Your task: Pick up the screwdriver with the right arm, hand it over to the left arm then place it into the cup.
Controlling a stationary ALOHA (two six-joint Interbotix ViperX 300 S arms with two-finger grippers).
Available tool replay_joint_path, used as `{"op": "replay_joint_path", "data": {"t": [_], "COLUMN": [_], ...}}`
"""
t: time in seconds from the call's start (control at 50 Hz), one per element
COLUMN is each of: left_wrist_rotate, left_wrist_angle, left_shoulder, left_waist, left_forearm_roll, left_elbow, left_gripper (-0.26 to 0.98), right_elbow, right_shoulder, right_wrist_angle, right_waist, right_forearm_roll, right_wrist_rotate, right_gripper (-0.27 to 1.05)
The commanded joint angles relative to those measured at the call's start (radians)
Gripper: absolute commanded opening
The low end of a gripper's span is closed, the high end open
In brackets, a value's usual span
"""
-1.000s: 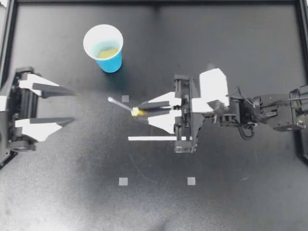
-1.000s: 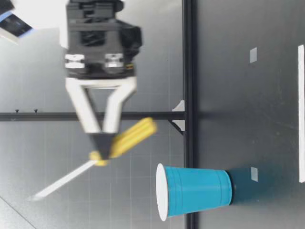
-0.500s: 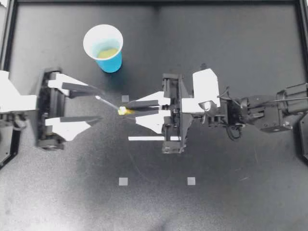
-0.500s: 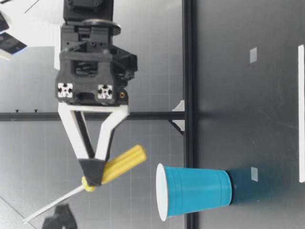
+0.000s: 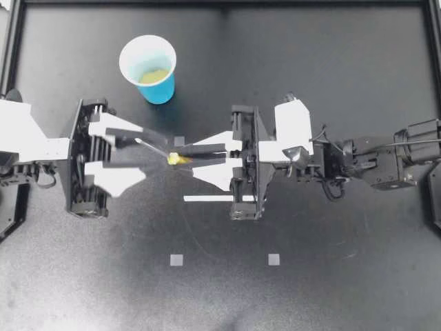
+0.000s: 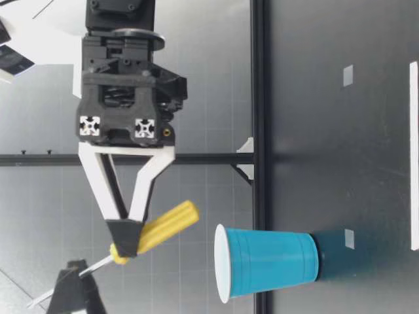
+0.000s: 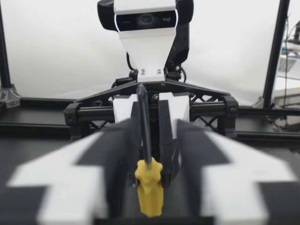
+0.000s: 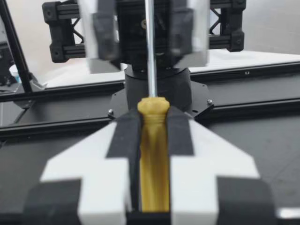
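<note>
Screwdriver (image 5: 171, 158) in right jaws, left jaws spread

From above, the right gripper (image 5: 181, 157) covers most of the screwdriver (image 5: 172, 159) handle, and whether the left gripper (image 5: 140, 152) touches the shaft is too fine to tell. The low view cuts off that gripper but for one dark fingertip (image 6: 73, 291). The yellowish contents of the cup (image 5: 162, 88) are unidentifiable.

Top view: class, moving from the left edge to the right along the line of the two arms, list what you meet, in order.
left hand → screwdriver → right hand
</note>
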Motion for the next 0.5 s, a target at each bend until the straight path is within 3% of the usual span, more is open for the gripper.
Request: {"op": "replay_joint_path", "data": {"t": [0.0, 0.1, 0.24, 0.36, 0.48], "left_wrist_rotate": [-0.002, -0.002, -0.002, -0.002, -0.002], "left_wrist_angle": [-0.015, -0.018, -0.02, -0.018, -0.018], "left_shoulder": [-0.006, -0.006, -0.006, -0.008, -0.008], "left_waist": [0.003, 0.002, 0.003, 0.002, 0.003], "left_forearm_roll": [0.002, 0.002, 0.002, 0.002, 0.002], "left_elbow": [-0.018, -0.018, -0.015, -0.014, -0.014], "left_gripper": [0.17, 0.06, 0.05, 0.05, 0.05], "right_elbow": [-0.021, -0.021, -0.021, -0.023, -0.021], "right_shoulder": [-0.018, -0.018, -0.025, -0.029, -0.034], "right_wrist_angle": [-0.008, -0.005, 0.017, 0.032, 0.04], "right_waist": [-0.002, -0.005, -0.009, -0.011, -0.011], "right_forearm_roll": [0.002, 0.005, 0.02, 0.023, 0.028], "right_wrist_rotate": [0.002, 0.009, 0.009, 0.009, 0.011], "right_gripper": [-0.05, -0.05, 0.01, 0.18, 0.45]}}
